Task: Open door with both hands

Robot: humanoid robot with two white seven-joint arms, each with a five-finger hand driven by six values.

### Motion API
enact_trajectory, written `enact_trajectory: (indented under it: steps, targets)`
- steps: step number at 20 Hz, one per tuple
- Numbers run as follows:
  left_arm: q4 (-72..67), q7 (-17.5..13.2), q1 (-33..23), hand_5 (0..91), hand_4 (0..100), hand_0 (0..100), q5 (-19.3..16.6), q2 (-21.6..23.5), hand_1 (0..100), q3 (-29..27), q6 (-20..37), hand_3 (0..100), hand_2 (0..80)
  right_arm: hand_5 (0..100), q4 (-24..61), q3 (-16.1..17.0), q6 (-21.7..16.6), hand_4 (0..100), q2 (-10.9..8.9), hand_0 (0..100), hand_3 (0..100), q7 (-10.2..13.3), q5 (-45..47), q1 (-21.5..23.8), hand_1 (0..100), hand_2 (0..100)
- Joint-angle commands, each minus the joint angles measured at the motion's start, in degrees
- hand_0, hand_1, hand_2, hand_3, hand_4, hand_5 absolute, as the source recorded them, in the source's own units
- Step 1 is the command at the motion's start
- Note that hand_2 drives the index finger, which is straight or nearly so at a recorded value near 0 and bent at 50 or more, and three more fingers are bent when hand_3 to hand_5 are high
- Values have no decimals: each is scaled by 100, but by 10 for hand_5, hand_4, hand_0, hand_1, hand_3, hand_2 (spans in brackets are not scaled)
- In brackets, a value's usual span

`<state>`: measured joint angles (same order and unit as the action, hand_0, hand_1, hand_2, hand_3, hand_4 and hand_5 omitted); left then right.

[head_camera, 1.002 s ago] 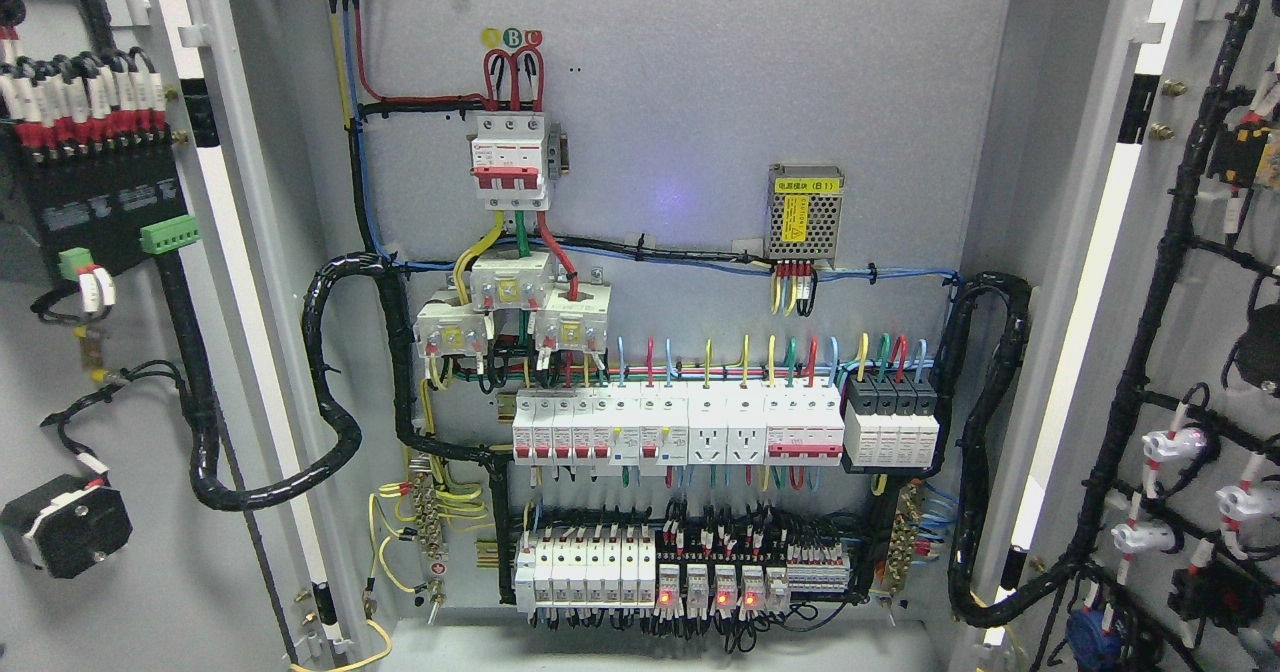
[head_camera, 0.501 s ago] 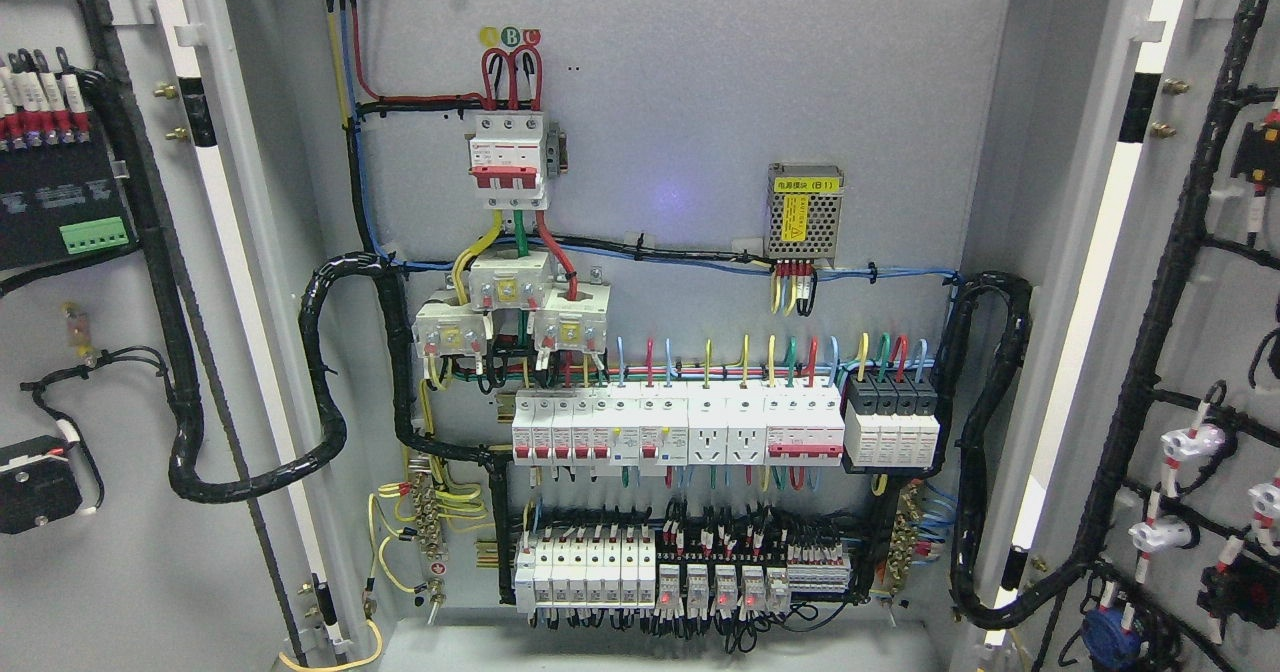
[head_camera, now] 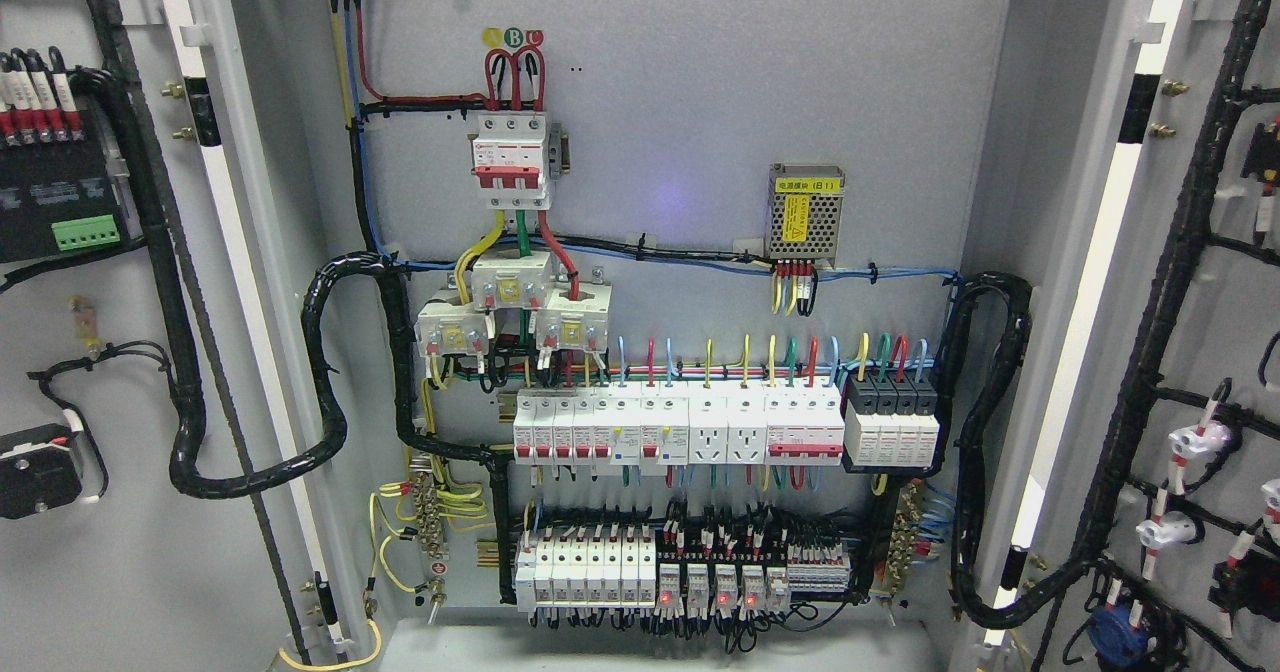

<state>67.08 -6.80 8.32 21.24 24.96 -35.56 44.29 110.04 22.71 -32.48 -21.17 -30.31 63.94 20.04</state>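
Observation:
An electrical cabinet stands with both doors swung wide. The left door [head_camera: 110, 572] shows its grey inner face at the picture's left, carrying a black wire loom [head_camera: 180, 372] and a black module with a green terminal block [head_camera: 85, 233]. The right door [head_camera: 1215, 352] fills the right edge, its inner face lined with black cables and white lamp sockets [head_camera: 1195, 441]. Between them the back panel [head_camera: 700, 102] holds a red-and-white main breaker [head_camera: 511, 159] and rows of small breakers [head_camera: 680, 430]. Neither of my hands nor arms shows anywhere in the picture.
A perforated power supply [head_camera: 805, 210] with a yellow label hangs at the upper right of the panel. Thick black cable bundles [head_camera: 985, 452] loop from the panel to each door near the hinges. Red indicator lights [head_camera: 720, 598] glow on the bottom row.
Both doors swung further outward over the last second: parts on the left door slid left, those on the right door slid right. In the last half second the doors barely moved.

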Motion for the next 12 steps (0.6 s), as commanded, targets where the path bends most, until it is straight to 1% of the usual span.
enact_trajectory:
  steps: [1,4,5,9,12]
  targets:
    - [-424,20,161,0,0,0,3,246,0,268,5265,0,0,0,-106,207,-12,0,69,0,0,-10,30,17,0,0]
    - [-48,441,117,0,0,0,-5,307,0,532,5265,0,0,0,-97,199,-12,0,78,0,0,-10,30,17,0,0]
    - [119,530,65,0,0,0,-5,334,0,584,5265,0,0,0,-71,190,-12,0,78,0,0,-18,30,17,0,0]
    - [603,566,-155,0,0,0,3,378,0,979,5265,0,0,0,87,85,-12,0,61,0,0,-18,39,140,0,0]
    - [945,627,-339,0,0,0,3,448,0,1384,5265,0,0,0,202,-196,-12,0,26,0,0,-18,30,149,0,0]
